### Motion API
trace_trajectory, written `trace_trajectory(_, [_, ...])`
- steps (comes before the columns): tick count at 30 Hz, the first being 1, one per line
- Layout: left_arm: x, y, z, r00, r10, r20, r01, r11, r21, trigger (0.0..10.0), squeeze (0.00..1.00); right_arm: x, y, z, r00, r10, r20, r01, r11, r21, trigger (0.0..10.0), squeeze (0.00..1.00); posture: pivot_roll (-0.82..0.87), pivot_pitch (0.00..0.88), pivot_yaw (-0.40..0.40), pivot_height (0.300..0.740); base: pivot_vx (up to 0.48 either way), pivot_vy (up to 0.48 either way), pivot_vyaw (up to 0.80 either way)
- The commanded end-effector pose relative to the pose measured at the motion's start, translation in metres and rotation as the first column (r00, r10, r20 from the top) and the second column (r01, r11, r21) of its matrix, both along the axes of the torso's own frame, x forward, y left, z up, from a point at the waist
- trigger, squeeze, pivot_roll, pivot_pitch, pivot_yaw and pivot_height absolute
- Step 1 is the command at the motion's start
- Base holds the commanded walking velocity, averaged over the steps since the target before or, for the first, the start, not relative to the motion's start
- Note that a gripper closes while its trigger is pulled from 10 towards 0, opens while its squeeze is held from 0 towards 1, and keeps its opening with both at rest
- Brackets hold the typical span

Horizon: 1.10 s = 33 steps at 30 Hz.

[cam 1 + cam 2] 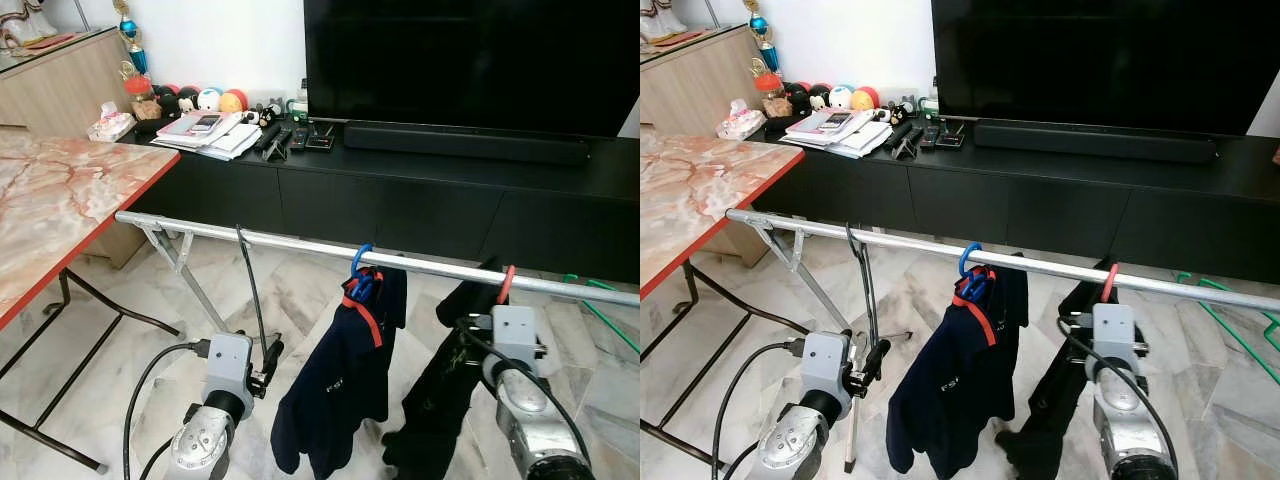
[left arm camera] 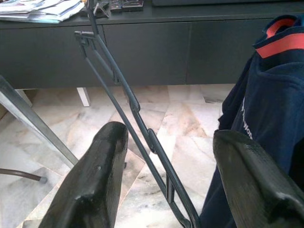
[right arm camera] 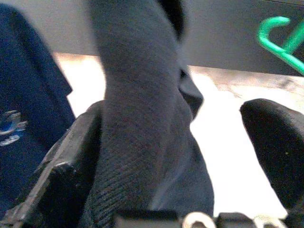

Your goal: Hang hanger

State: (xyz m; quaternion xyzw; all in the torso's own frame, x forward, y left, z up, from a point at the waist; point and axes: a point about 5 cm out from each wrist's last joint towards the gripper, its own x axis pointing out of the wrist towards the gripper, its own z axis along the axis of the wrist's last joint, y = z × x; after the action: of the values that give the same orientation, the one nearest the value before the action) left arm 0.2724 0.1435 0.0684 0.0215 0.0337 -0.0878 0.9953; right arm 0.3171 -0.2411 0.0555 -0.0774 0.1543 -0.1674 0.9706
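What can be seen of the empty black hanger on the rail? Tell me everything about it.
The black hanger is thin, bare and looks like plastic or coated wire. Its hook sits over the metal rail, left of the navy shirt, and its body hangs steeply tilted, running down edge-on toward the left claw. In the left wrist view its slotted bar passes between the open fingers; contact cannot be confirmed.

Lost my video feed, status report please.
Left gripper open around black hanger, hooked on rail. Right gripper open around black garment. Nothing blocking.
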Motion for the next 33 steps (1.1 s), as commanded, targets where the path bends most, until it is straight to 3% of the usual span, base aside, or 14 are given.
trace_trajectory(1, [-0.001,-0.001,-0.004,1.000,-0.013,-0.015,0.013,1.000,0.009,10.0,0.00,0.001,-0.006,0.002,0.999,-0.049,0.009,0.049,0.999,-0.006,10.0,0.00,0.02,0.066,0.037,0.740,0.000,0.000,0.00])
trace_trajectory(7, [-0.001,-0.001,-0.004,1.000,-0.014,-0.016,0.014,1.000,0.010,10.0,0.00,-0.001,-0.008,0.001,0.996,-0.080,0.028,0.080,0.996,0.026,10.0,0.00,0.02,0.068,0.038,0.740,0.000,0.000,0.00])
trace_trajectory(13, [-0.001,-0.001,-0.004,1.000,-0.018,-0.019,0.018,1.000,0.013,10.0,0.00,0.006,0.012,0.004,0.996,0.045,0.078,-0.052,0.994,0.093,10.0,0.00,0.02,0.066,0.039,0.740,0.000,0.000,0.00])
trace_trajectory(15, [-0.001,-0.001,-0.004,1.000,-0.018,-0.019,0.019,1.000,0.014,10.0,0.00,0.008,0.021,0.004,0.992,0.109,0.069,-0.114,0.991,0.070,10.0,0.00,0.02,0.066,0.039,0.740,0.000,0.000,0.00])
trace_trajectory(18, [-0.001,-0.001,-0.004,1.000,-0.018,-0.018,0.018,1.000,0.014,10.0,0.00,0.009,0.022,0.005,0.990,0.115,0.080,-0.120,0.991,0.056,10.0,0.00,0.02,0.067,0.038,0.740,0.000,0.000,0.00])
trace_trajectory(25, [-0.001,0.000,-0.004,1.000,-0.016,-0.020,0.017,1.000,0.017,10.0,0.00,0.011,0.015,0.022,0.972,0.075,0.221,-0.092,0.993,0.069,10.0,0.00,0.02,0.068,0.040,0.740,0.000,0.000,0.00])
trace_trajectory(27, [-0.001,-0.001,-0.004,1.000,-0.018,-0.020,0.018,1.000,0.017,10.0,0.00,0.013,0.023,0.026,0.958,0.137,0.252,-0.162,0.984,0.081,10.0,0.00,0.02,0.068,0.039,0.740,0.000,0.000,0.00])
trace_trajectory(33, [-0.001,-0.001,-0.004,1.000,-0.019,-0.020,0.019,1.000,0.015,10.0,0.00,0.012,0.031,0.027,0.950,0.153,0.272,-0.180,0.981,0.078,10.0,0.00,0.02,0.068,0.038,0.740,0.000,0.000,0.00])
